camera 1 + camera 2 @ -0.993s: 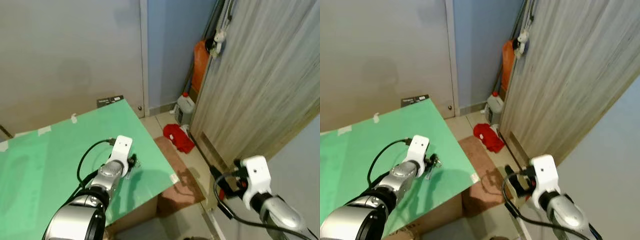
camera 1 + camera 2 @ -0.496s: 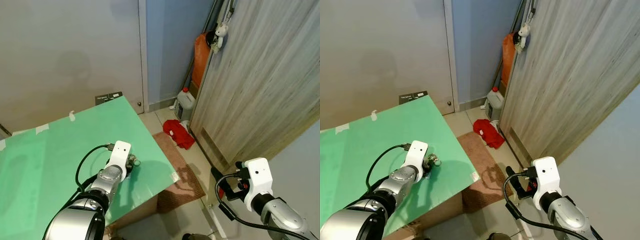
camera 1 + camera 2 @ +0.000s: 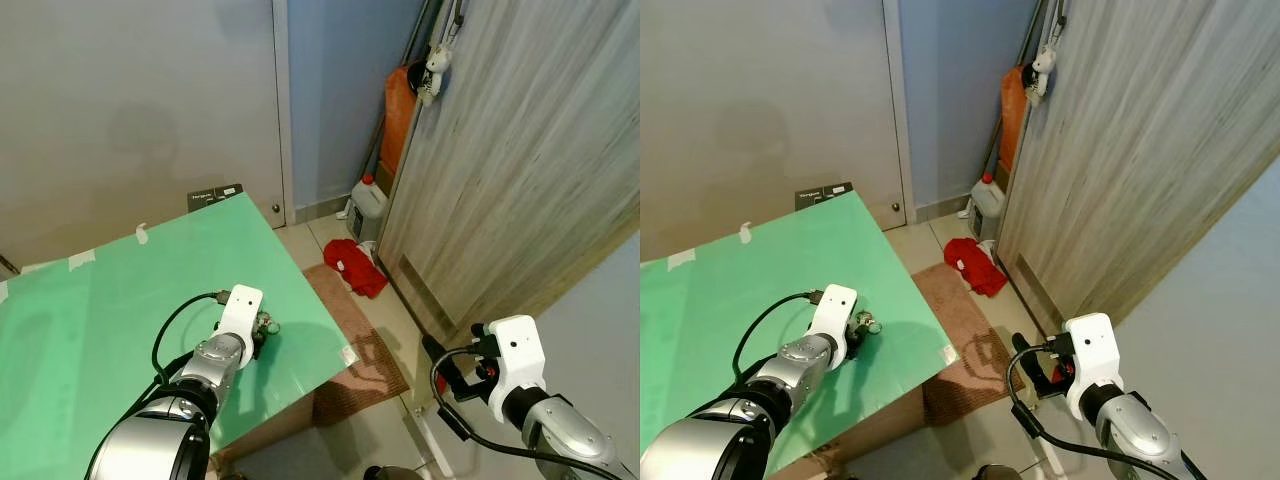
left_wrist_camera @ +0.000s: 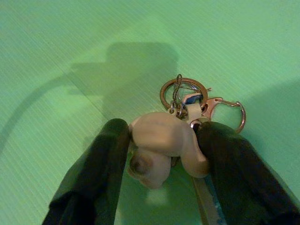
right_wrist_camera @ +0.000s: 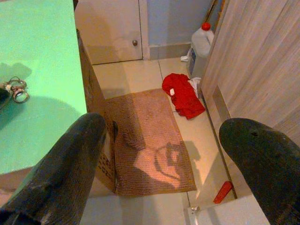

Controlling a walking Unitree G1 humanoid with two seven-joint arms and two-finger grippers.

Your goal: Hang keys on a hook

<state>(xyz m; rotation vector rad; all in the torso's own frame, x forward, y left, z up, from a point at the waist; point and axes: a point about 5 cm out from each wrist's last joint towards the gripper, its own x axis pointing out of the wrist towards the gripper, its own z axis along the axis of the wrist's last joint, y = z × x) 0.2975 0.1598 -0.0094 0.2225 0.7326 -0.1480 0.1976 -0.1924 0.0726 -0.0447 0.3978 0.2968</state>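
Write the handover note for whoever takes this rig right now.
Left gripper: on the green table, jaws closed around the keys by their beige charm; keys look to be resting on the surface.
Right gripper: jaws open, holding nothing, idle above the floor mat.
Done: keys grasped.
Left: lift them, carry them to a hook and hang them. A small toy hangs by the wooden door's edge; the hook itself cannot be made out.
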